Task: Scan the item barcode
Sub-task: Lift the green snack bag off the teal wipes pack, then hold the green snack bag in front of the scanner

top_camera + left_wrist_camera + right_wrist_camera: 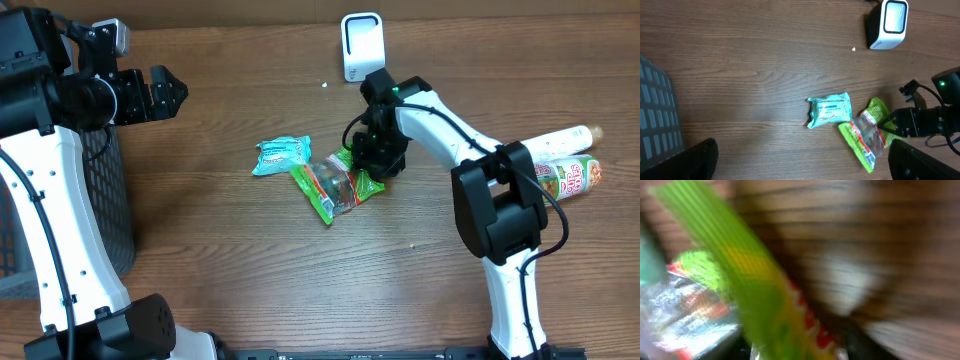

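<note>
Reaching down with the right hand (373,160) at the right end of the green snack packet (335,188), lying flat near the middle of the bench (200,250). Not being able to tell whether that hand is gripping the packet or standing free, the wrist view being only a blur of green wrapper. Lying just left of it, a teal packet (282,155). Standing upright beyond both, a white scanner (361,45). Hanging wide open, holding nothing, the left hand (175,95), near a dark basket (100,200). Lying behind the right arm, two bottles (570,178).
</note>
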Controlling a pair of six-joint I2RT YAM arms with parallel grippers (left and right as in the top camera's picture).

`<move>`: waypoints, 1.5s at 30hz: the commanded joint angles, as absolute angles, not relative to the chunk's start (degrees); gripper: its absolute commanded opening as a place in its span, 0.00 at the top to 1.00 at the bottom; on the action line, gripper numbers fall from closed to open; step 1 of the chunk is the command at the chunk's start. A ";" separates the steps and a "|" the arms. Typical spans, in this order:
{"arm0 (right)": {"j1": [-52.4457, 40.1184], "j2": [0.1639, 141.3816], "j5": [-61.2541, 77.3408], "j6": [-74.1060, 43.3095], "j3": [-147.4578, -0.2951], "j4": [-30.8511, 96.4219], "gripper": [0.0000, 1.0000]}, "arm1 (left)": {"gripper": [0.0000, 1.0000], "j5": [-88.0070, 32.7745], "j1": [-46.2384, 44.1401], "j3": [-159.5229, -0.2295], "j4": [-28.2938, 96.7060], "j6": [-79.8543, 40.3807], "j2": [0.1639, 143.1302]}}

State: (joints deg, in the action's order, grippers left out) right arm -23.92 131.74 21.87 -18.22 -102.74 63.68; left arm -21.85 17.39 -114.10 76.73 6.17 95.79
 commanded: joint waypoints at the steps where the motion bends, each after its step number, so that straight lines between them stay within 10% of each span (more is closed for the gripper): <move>1: -23.77 132.86 24.10 -4.12 -102.32 61.49 0.32 | 0.00 -21.67 17.69 -114.69 76.64 6.00 95.57; 14: -27.29 132.90 22.74 1.98 -97.76 57.52 0.34 | 0.00 -21.65 17.69 -114.69 76.64 6.00 95.57; 22: -27.31 132.90 23.64 1.54 -97.78 58.74 0.96 | 0.00 -21.65 17.69 -114.69 76.64 6.00 95.57; 45: -4.69 123.76 78.94 7.97 -105.62 78.70 0.96 | 0.00 -21.65 17.69 -114.69 76.64 6.00 95.57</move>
State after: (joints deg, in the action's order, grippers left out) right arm -6.83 126.37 64.01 6.11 -104.05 78.52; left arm -21.85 17.39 -114.10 76.73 6.17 95.79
